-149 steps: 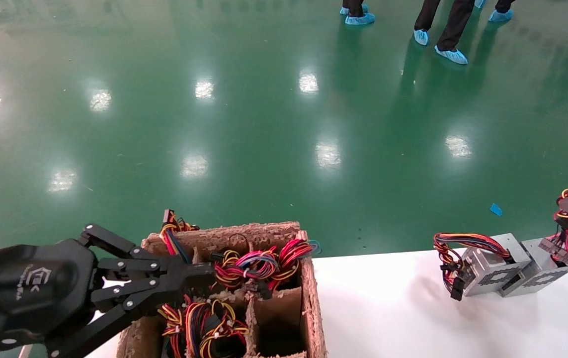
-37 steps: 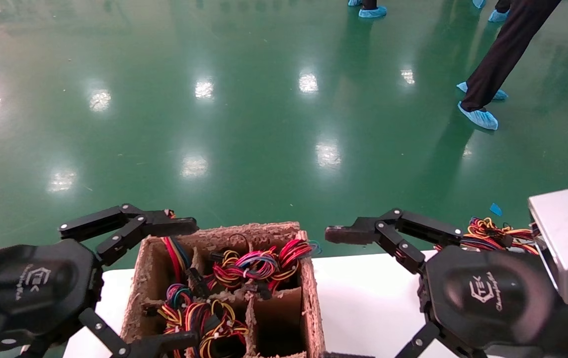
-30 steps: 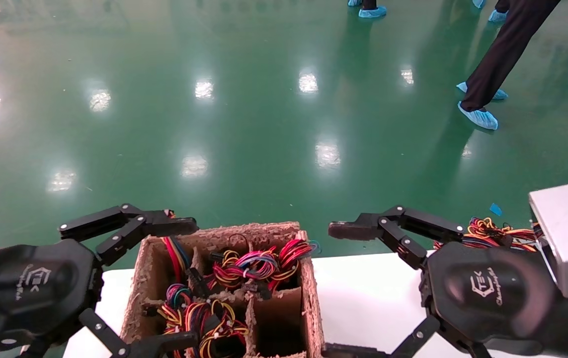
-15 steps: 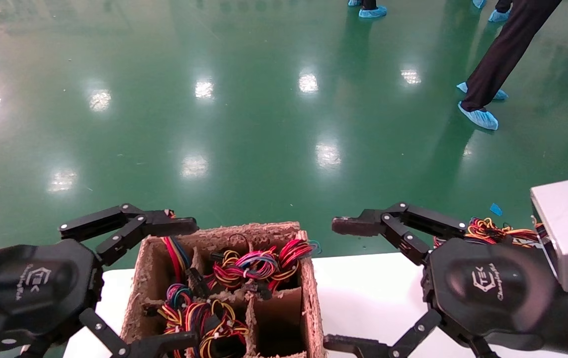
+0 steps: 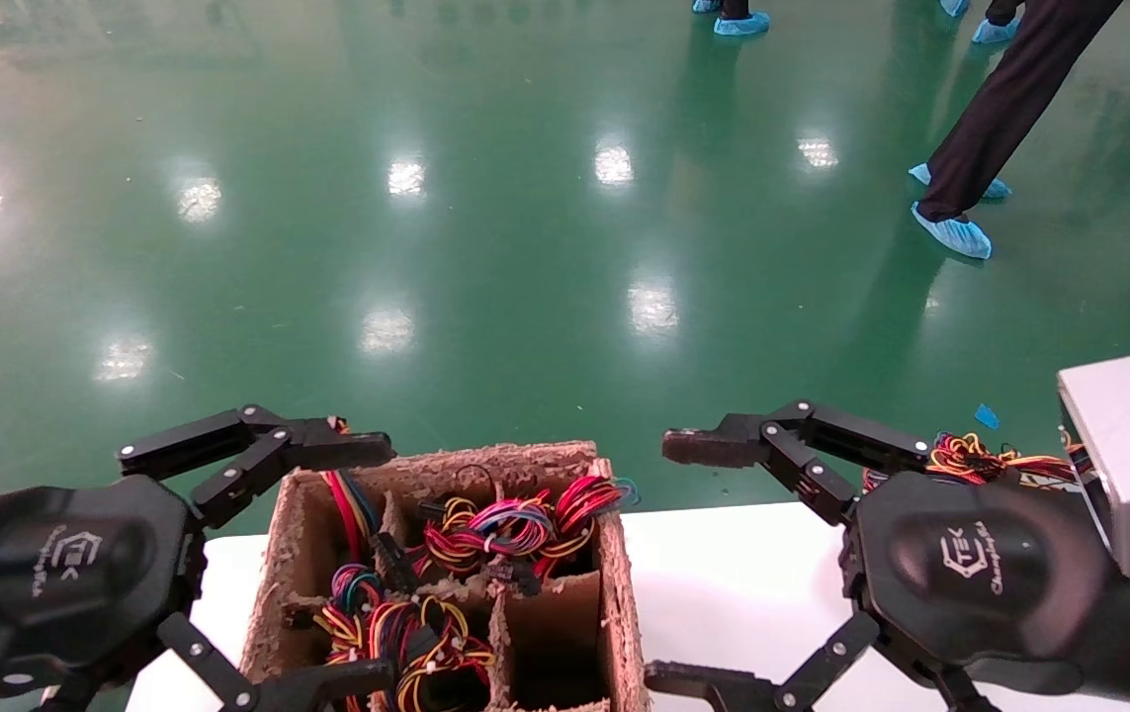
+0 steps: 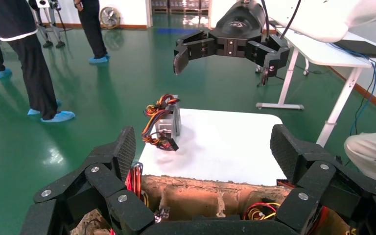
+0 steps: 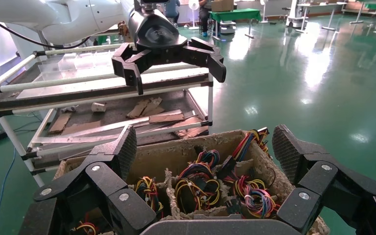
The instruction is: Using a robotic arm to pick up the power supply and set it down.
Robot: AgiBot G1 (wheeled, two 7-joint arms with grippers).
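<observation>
head view: the left claw [image 5: 258, 559] hangs over the left side of the cardboard crate [image 5: 614, 593], its fingers spread wide. the right claw [image 5: 703, 564] hovers over the white tabletop [image 5: 723, 583] just right of the crate, also spread wide and holding nothing. only curly wire bundles [image 5: 485, 529] show in the crate's compartments; one near cell looks empty. a tangle of coloured wires [image 5: 980, 457] peeks out behind the right claw's palm.

left wrist view: the power supply [image 6: 169, 122] stands on the far end of the tabletop [image 6: 225, 147], well apart from the crate, its yellow-red-black wire bundle [image 6: 155, 125] spilling down one side. the right claw [image 6: 225, 51] hangs high above it, spread.

right wrist view: the crate [image 7: 176, 154] lies below, full of looped wires [image 7: 200, 183]; no metal casing shows. the left claw [image 7: 169, 61] hangs beyond, open.

judgement: the box is likely rigid, fairly heavy sheet metal with smooth, slippery faces, so pinch across two opposite flat sides of the casing. the springy bundle would give and snag; keep off it.
</observation>
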